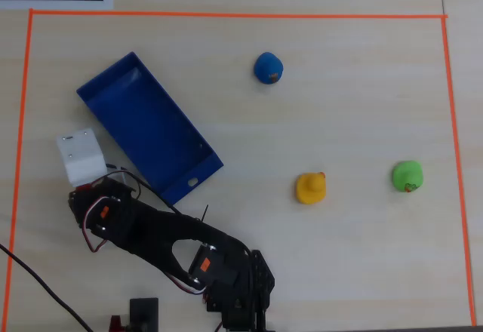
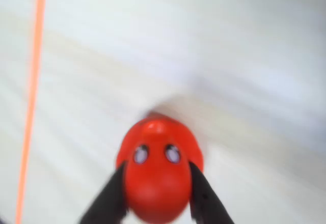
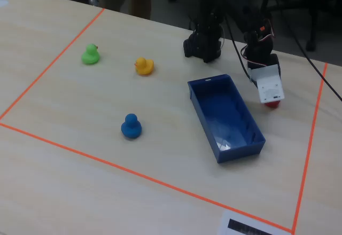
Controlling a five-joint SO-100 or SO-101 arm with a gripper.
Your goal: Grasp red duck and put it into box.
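Grasp step in hand: in the wrist view the claw (image 2: 158,196) was closed down on the red duck (image 2: 159,175), one black finger against each flank. In the fixed view the duck (image 3: 272,104) sat low just beside the box (image 3: 203,109), outside it. Judged next: lift clear of the wall, swing over the tray, release. Pale wood tabletop (image 1: 355,106), orange tape border (image 1: 226,14); office chairs behind.

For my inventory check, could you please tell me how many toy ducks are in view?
4: the blue duck, yellow duck and green duck stand apart on the open table; the red duck sits between the hand's fingers beside the box.
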